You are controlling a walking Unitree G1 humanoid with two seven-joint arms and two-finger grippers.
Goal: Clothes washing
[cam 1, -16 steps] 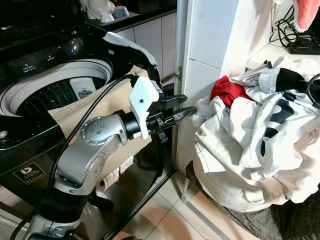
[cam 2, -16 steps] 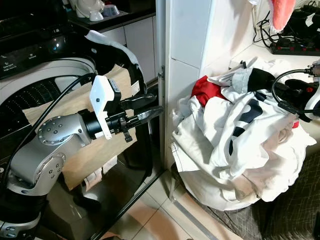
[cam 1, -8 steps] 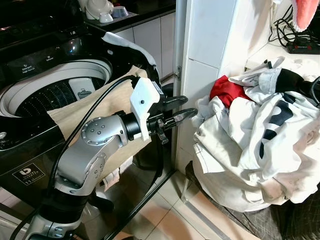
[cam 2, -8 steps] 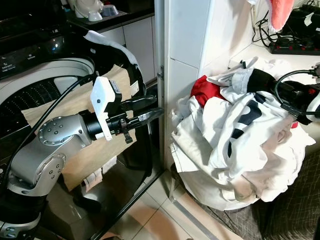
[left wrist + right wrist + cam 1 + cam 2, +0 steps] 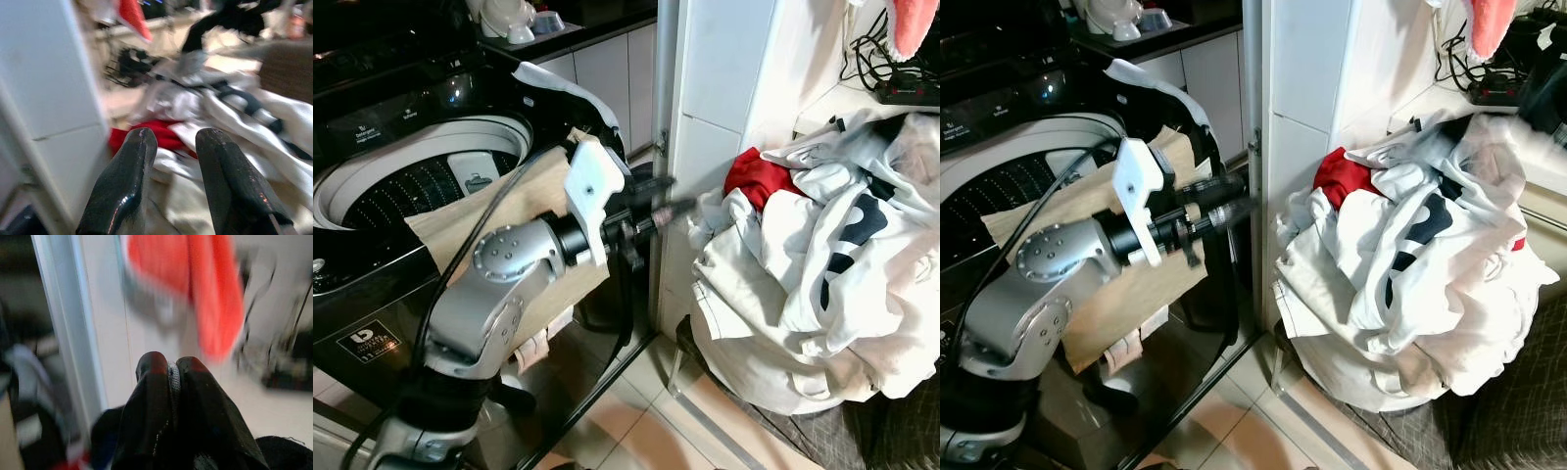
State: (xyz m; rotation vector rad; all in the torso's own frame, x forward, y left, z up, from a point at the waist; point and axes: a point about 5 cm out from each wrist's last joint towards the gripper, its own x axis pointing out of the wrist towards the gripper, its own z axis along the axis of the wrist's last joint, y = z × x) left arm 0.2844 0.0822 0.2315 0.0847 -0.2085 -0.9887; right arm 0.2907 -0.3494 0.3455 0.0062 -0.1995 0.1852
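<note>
Since a second ago your right gripper [image 5: 172,369] has left the spot at the right edge of the pile where its black body and cable sat, and the black-and-white piece there now looks pulled up and smeared with blur. Your left gripper [image 5: 664,196] has shifted a bit too and is motion-blurred in both eye views.

Where things sit: the left arm reaches across in front of the washing machine [image 5: 372,166], whose top is open so you can see the drum. A tan cloth [image 5: 475,211] hangs over the machine's front edge, right behind your arm. The gripper's tips are just beside the near edge of the clothes pile [image 5: 803,274], next to the white cabinet [image 5: 720,88]. I can't tell whether they touch fabric. From the left wrist camera, your two black fingers [image 5: 122,181] are spread with a clear gap, nothing between them, aimed at the red garment [image 5: 151,134] and the white stuff around it.

The pile is a big heap of mostly white laundry with black patches, the red piece tucked near its upper left.

In the right wrist view, your fingers are pressed together. It's blurry, with something orange-red [image 5: 195,289] hanging ahead near a white wall.
</note>
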